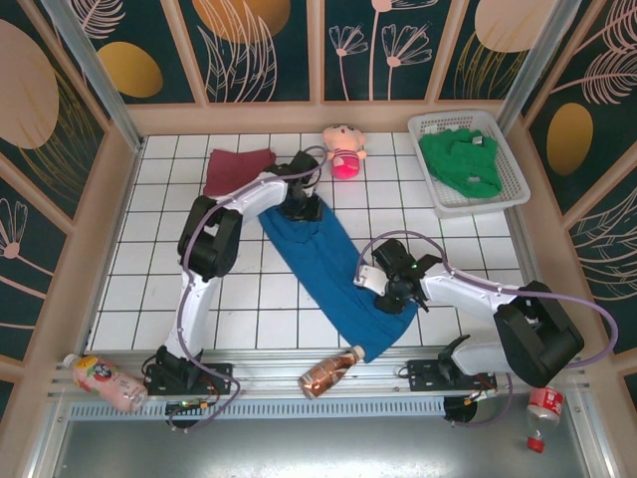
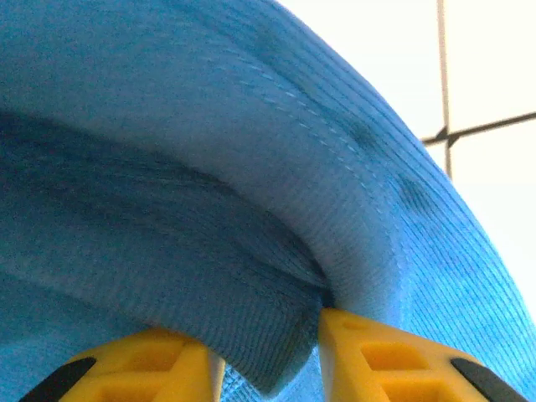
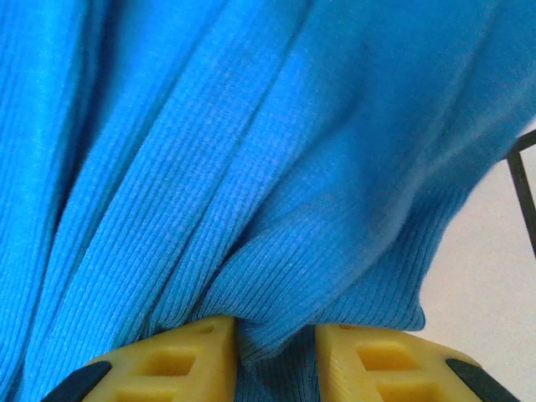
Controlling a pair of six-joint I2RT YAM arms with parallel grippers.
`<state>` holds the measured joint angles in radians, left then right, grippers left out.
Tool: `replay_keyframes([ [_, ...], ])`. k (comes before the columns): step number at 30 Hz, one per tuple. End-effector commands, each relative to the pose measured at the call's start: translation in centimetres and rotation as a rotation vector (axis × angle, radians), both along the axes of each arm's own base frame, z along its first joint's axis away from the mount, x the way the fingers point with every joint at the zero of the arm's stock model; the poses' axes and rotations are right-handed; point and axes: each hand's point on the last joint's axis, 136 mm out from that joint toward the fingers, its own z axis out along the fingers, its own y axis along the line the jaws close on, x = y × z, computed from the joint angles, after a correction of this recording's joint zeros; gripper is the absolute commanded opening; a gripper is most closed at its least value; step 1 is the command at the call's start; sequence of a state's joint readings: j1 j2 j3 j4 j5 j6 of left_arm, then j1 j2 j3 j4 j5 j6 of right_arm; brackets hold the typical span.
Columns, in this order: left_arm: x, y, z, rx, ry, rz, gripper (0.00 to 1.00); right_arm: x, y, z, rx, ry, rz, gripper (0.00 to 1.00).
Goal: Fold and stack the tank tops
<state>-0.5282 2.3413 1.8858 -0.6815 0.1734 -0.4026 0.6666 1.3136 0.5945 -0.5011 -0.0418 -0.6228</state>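
Jaws, left: left gripper point(image 2: 270, 356) is part-closed, its yellow fingers point(image 2: 394, 364) pinching a fold of the blue top point(image 2: 209, 167); cloth fills the narrow gap between them.
Jaws, right: right gripper point(image 3: 276, 356) is likewise part-closed, yellow fingers point(image 3: 167, 368) nipping a bunched ridge of the same blue cloth.
Left grip, place: at the far-left end of the blue top, seen from above.
Right grip, place: on the right edge of the blue top towards its near end.
Blue top, place: mid-table, spread on the white tiles of the table point(image 1: 149, 269) between the two arms.
Blue top, long axis: diagonal, from far-left to near-right, the near end reaching almost to the front rail.
Blue top, lie: mostly flat, with creases gathered at each grip; which end is the neck I cannot tell.
Maroon top point(image 1: 237, 169): folded flat at the far left, just beside the left arm's wrist, apart from the blue one.
Basket point(image 1: 485, 206): white, at the far right corner, set slightly askew.
Basket, contents: green top point(image 1: 460, 159), crumpled, with a small white label showing near its far edge.
Doll point(image 1: 345, 149): pink, far centre, between the maroon top and the basket.
Bottle point(image 1: 331, 370): lying on the front rail, touching or just beside the blue top's near end.
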Motion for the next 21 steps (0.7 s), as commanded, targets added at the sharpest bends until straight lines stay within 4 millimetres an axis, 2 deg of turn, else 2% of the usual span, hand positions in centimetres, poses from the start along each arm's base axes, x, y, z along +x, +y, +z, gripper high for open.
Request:
replay_keyframes([
  [1, 2.2, -0.7, -1.2, 0.031, -0.041, -0.043, 0.36, -1.6, -0.5, -0.8, -0.046, 0.062, 0.030, 0.31],
  [4, 4.4, -1.8, -0.5, 0.011, -0.100, -0.055, 0.36, -0.9, 0.5, -0.3, -0.024, 0.058, 0.039, 0.31],
  [8, 6.0, -2.5, -0.4, 0.006, -0.158, -0.074, 0.37, 0.9, 2.0, 2.3, 0.054, -0.013, 0.049, 0.33],
  [10, 6.6, -2.3, -0.7, 0.027, -0.183, -0.073, 0.37, 1.0, 2.7, 3.5, 0.098, -0.041, 0.088, 0.35],
  [12, 7.1, -2.0, -1.1, 0.052, -0.205, -0.075, 0.37, 0.5, 2.9, 3.9, 0.109, -0.041, 0.126, 0.37],
  [16, 8.3, -1.8, -1.3, 0.079, -0.252, -0.059, 0.38, -1.7, 1.7, 4.0, 0.076, -0.007, 0.202, 0.42],
  [21, 9.6, -2.2, -0.8, 0.070, -0.293, -0.041, 0.39, -5.3, 0.1, 3.9, 0.058, 0.030, 0.304, 0.49],
])
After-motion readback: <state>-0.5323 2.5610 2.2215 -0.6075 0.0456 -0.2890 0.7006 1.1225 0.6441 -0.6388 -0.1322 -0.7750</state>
